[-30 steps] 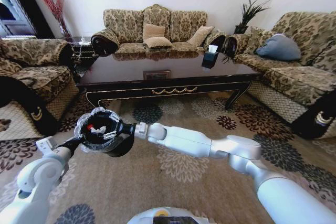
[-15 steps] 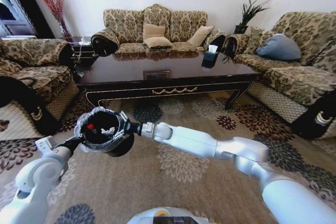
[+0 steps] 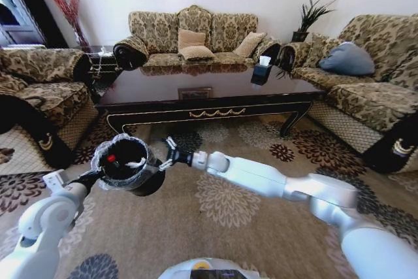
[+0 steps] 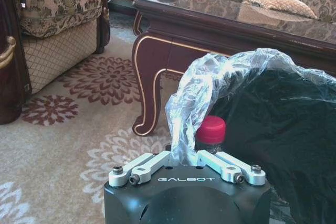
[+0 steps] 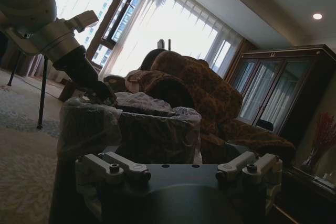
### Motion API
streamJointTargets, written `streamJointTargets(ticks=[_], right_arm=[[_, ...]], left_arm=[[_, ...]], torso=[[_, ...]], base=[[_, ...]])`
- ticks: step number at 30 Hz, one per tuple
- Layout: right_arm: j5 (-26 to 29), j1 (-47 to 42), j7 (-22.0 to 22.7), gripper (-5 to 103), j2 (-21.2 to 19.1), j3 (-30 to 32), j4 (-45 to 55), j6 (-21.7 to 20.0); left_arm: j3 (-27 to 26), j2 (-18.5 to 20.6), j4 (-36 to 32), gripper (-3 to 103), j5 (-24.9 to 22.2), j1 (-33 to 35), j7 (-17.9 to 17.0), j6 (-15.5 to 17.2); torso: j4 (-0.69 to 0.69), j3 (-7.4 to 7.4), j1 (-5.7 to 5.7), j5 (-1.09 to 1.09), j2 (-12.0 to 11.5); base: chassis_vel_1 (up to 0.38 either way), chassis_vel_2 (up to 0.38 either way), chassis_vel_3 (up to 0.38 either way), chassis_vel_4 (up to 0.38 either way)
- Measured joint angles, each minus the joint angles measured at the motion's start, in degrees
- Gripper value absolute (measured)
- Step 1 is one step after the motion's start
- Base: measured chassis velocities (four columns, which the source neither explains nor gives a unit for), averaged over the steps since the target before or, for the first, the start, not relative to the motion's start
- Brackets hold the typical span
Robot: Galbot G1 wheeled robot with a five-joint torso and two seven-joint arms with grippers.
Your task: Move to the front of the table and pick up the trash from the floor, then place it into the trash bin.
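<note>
1. The bin [image 3: 124,164] hangs off the carpet [image 3: 228,227], in front of the bench [image 3: 209,96] and towards its left end, carried at the end of the left arm.
2. The left pincer [image 4: 184,157] is closed on the near rim of the bin [image 4: 278,145]; in the left wrist view its two metal fingers [image 4: 144,166] pinch the clear liner [image 4: 210,82] where it folds over the rim.
3. The trash lies inside the bin: a bottle with a red cap [image 4: 210,129] stands just behind the gripped rim, and from the head a red cap [image 3: 111,158] and a white wad [image 3: 134,163] show against the black wall.
4. The right pincer [image 3: 167,155] sits just beside the bin's right rim, at about rim height. Its fingers [image 3: 171,142] are spread wide and hold nothing.
5. In the right wrist view the right pincer [image 5: 178,169] faces the lined wall of the bin [image 5: 131,129] at close range, fingers [image 5: 113,167] parted to either side.
6. The bench stands on the carpet among three sofas; a black tissue box [image 3: 261,71] rests on its right half.
</note>
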Motion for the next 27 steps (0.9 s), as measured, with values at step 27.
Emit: streamJointTargets(ticks=[27], right_arm=[[-5.7, -24.3, 15.1, 100, -8.4, 28.7, -2.3, -5.5]], left_arm=[[3.2, -4.8, 16.7, 3, -2.7, -0.9, -3.4, -2.2]], torso=[[0.03, 0.0, 0.0, 0.0, 0.0]], base=[[0.0, 0.0, 0.0, 0.0]])
